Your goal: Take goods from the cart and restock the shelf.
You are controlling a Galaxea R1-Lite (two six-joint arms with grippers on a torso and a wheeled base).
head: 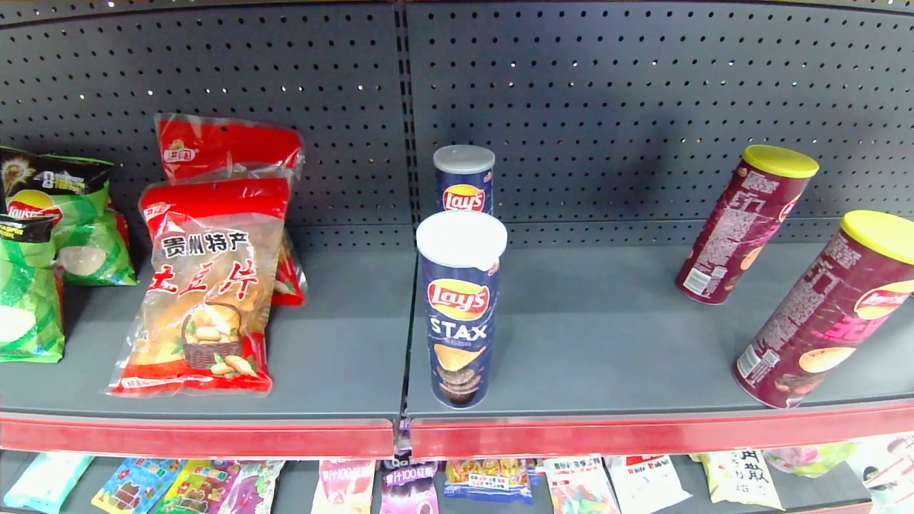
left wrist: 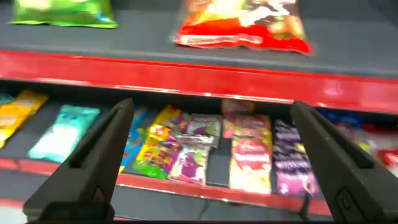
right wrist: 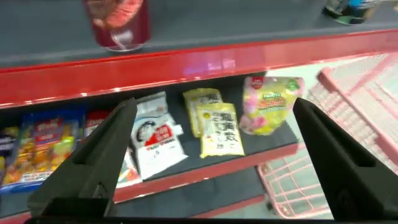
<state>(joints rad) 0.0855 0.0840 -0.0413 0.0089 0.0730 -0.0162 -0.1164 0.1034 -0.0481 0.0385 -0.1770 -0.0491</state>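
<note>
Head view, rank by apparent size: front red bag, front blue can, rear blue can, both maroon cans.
1. front red bag
2. nearer maroon can, cut by frame edge, and front blue can: look alike, unranked
3. farther maroon can
4. rear blue can, partly hidden; smallness may be distance

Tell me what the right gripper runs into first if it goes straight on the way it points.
Probably the yellow printed packets on the lower shelf, seen between the fingers of the open right gripper, just under the red shelf edge strip. Depth is unclear, so this is a guess.
</note>
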